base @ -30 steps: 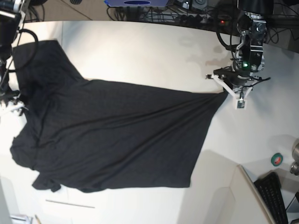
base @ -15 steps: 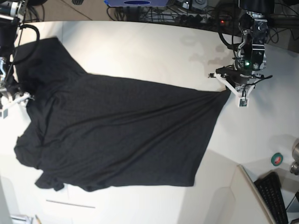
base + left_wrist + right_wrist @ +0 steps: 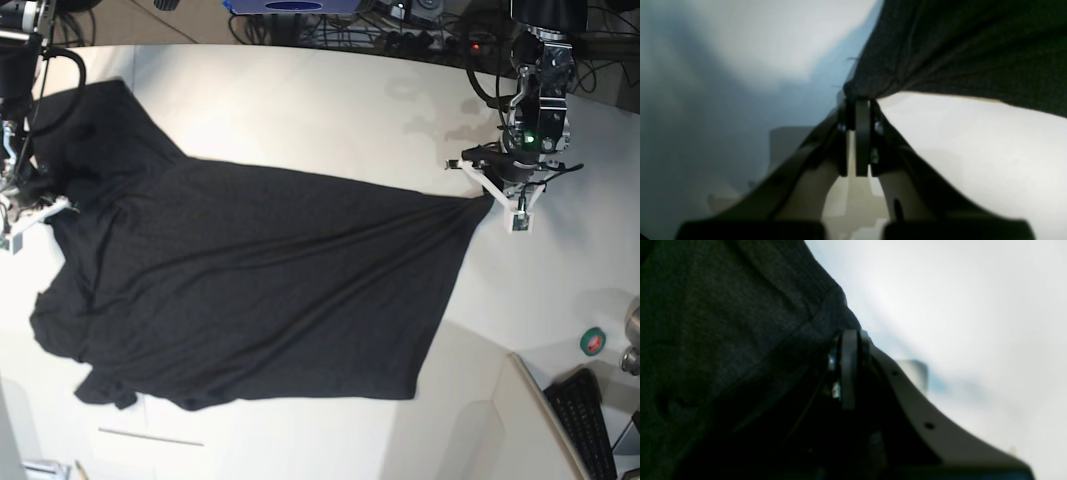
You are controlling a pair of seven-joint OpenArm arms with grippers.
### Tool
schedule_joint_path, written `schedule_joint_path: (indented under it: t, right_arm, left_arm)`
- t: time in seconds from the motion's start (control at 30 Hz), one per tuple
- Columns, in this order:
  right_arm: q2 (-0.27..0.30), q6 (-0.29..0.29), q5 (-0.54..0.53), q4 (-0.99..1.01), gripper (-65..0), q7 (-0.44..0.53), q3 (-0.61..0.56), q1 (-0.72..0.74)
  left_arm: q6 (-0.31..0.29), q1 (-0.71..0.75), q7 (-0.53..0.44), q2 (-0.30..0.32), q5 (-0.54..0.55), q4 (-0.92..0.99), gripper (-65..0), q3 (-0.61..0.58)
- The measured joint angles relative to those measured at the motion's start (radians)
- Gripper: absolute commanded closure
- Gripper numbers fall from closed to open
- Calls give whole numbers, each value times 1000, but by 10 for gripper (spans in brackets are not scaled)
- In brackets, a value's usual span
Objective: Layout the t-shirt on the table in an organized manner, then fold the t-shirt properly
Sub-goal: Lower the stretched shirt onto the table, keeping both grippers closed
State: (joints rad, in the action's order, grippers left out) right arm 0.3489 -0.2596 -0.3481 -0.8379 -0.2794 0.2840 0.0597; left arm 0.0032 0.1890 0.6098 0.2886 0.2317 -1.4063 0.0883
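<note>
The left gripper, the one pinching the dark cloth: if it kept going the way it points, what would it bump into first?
The left gripper is shut on the black fabric t-shirt, but the table lies directly ahead; depth to it is unclear.

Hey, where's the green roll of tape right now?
In the base view the green tape roll sits near the right edge on the table, just above the black keyboard and well below the left gripper.

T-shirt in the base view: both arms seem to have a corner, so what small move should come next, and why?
Probably draw the two grippers a little further apart. The left gripper and the right gripper are each shut on an edge of the t-shirt, yet long diagonal creases run across it and its lower edge is bunched on the table.
</note>
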Motion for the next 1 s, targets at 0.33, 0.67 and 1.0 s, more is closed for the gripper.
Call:
schedule_joint_path:
  t: [0.33,0.67,1.0]
  right_arm:
    - [-94,8,19,-299,0,-74,218,-263]
    - [-121,106,12,-364,0,-65,227,-311]
    - [-202,101,8,-490,-485,-75,383,-321]
  left_arm:
    - [0,32,-1,-1,0,-5,0,4]
    - [0,38,0,-6,0,-5,0,0]
    - [0,36,0,-3,0,-5,0,3]
